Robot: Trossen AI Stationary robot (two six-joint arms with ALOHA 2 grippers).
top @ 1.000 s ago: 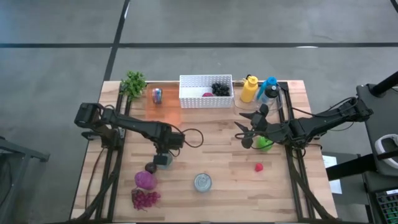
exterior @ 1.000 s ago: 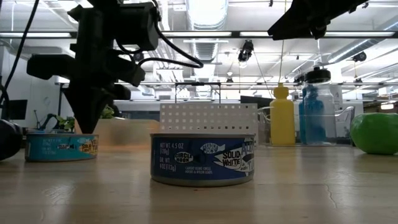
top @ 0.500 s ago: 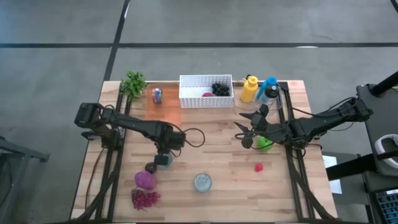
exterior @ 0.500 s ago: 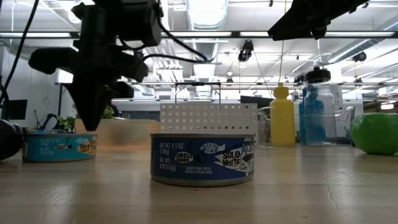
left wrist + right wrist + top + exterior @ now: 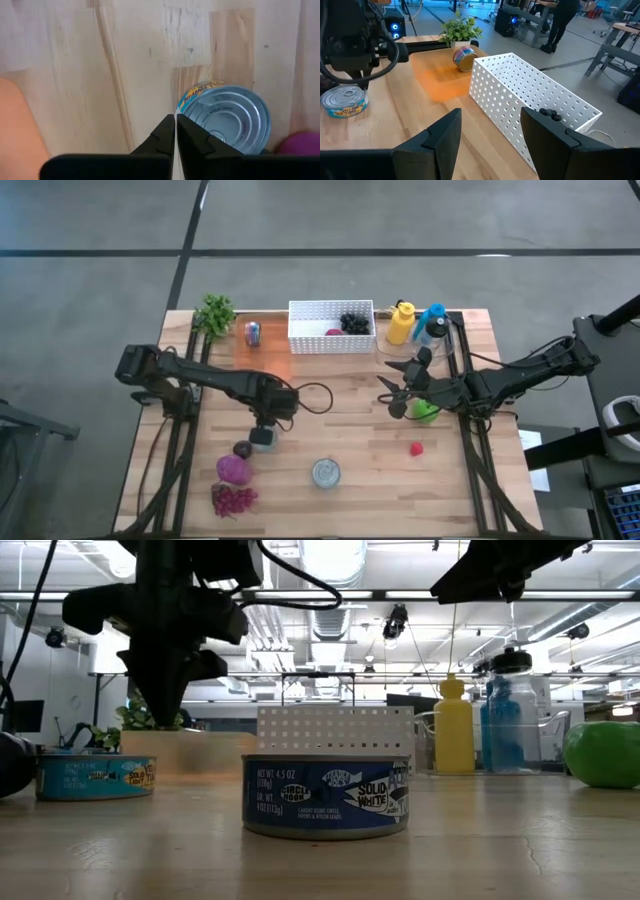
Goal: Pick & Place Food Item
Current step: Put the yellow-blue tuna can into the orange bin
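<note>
Tuna can [image 5: 225, 116] sits just below left gripper [image 5: 175, 131]; fingers pressed together, empty. Right gripper [image 5: 490, 131] parted, empty.

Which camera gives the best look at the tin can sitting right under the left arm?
The left wrist view: the can is at its lower right, lid up, beyond the shut left gripper. The low view shows only its side label; the high view mostly hides it; the right wrist view shows it far off.

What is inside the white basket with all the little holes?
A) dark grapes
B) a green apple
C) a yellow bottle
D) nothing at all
A: a bunch of dark grapes lies in the white basket, near its right end in the high view; the right wrist view shows them too.
</note>
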